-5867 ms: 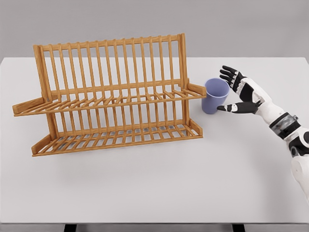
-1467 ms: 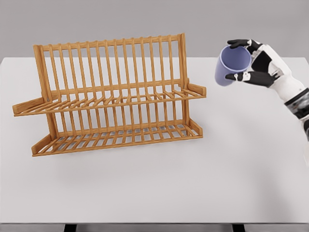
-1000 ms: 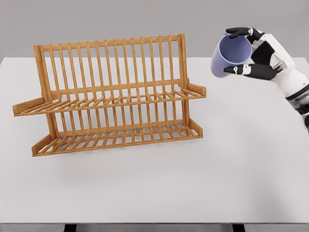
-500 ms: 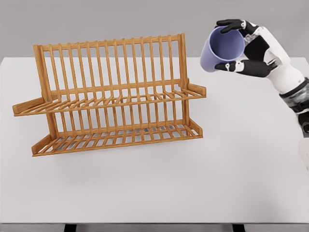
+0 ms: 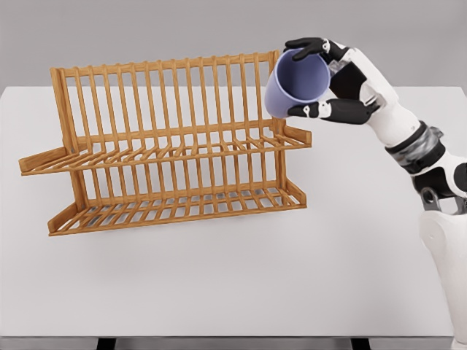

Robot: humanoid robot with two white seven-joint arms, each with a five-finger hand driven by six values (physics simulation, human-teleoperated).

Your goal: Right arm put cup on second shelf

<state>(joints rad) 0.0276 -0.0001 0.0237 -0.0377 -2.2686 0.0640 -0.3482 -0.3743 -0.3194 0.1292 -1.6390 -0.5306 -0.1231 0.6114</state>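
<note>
The right robot hand (image 5: 330, 82) has the cup (image 5: 298, 82) clasped, dark fingers (image 5: 307, 45) hooked over the far rim and the thumb pressed against the near side. The cup is up in the air, tipped so its mouth faces up and toward the hand, and it sits at the right end of the wooden rack (image 5: 171, 142), overlapping the top of the rack's right post from where I stand. I can't tell if it touches the post or floats in front of it. The left arm is nowhere to be seen.

The second shelf (image 5: 164, 155), the upper tier of slats, lies below and to the left of the cup, so the cup has yet to come down onto it. That is where I'd expect trouble. The tall back rails rise right behind that shelf, and the small side arm (image 5: 298, 135) juts out at its right end; a slanted path down could clip either and knock the cup in the grip or shove the rack along the white surface (image 5: 241, 270). The cup is also tilted, and if it is let go that way its base may catch between slats, tip over, or roll off the front edge.
</note>
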